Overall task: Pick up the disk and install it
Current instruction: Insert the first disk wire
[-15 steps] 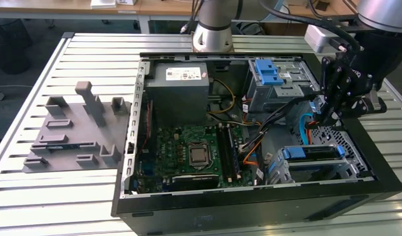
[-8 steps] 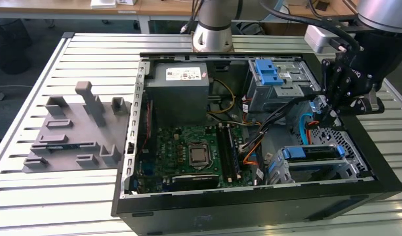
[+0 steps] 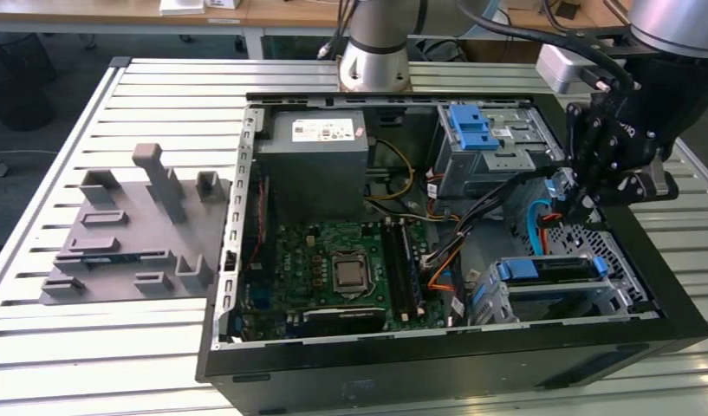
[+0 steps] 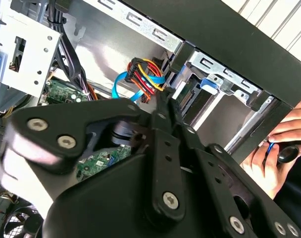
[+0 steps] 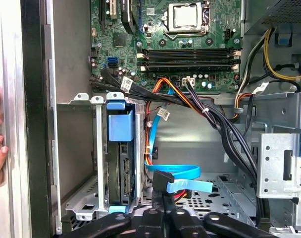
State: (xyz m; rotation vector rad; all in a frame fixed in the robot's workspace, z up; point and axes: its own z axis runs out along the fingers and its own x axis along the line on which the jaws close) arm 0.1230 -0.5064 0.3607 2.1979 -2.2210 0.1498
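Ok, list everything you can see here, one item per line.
Computer case: one, black, open, on the slatted table.
Circuit board: one, green, on the case floor.
Power supply: one, grey with a white sticker, inside the case.
Clip: one, bright blue, on the upper bay.
Disk: one, blue-tabbed, in the metal cage.
Flat cable: one, light blue, beside the end effector.
Moulded tray: one, grey, exterior view's left.
Person's hand: at the case's outer wall.
End effector: one, black, inside the case.
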